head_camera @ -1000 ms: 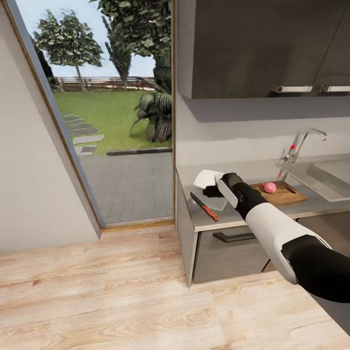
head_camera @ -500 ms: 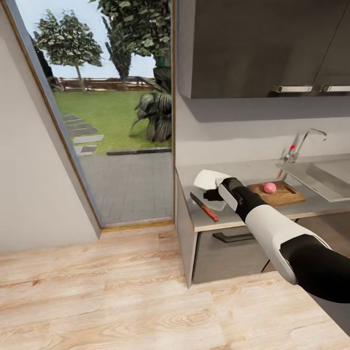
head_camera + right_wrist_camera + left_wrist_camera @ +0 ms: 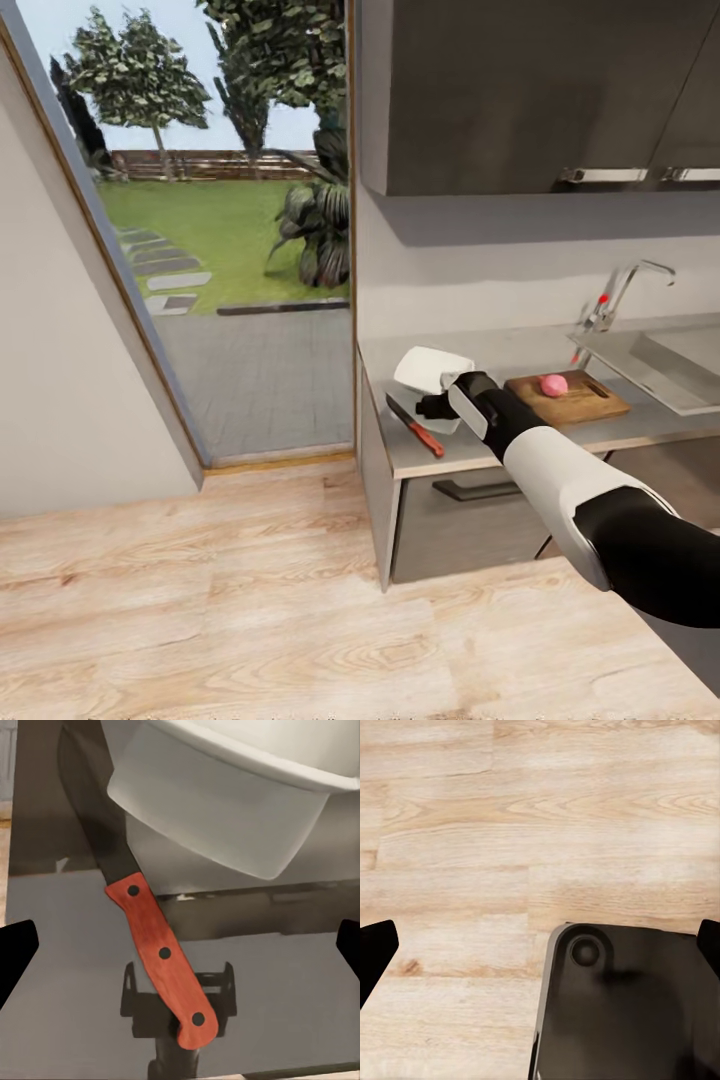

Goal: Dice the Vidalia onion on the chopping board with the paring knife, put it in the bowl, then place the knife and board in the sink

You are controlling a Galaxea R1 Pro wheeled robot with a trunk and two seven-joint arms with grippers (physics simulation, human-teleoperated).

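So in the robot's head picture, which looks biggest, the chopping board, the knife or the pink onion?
1. Chopping board, clearly the biggest.
2. Paring knife, long but thin.
3. Onion, the smallest, sitting on the board.
The knife lies a little nearer the camera, yet the order holds.

Item count, head view: one bowl [image 3: 432,372], one knife [image 3: 417,426], one board [image 3: 568,398], one onion [image 3: 553,384] on the board, one faucet [image 3: 622,296], one sink [image 3: 668,366], one arm [image 3: 570,490]. Upper cabinet handles [image 3: 600,175]: two. Drawer pull [image 3: 482,490] below the countertop [image 3: 500,440]: one. Rivets [image 3: 165,953] on the knife handle, right wrist view: three.
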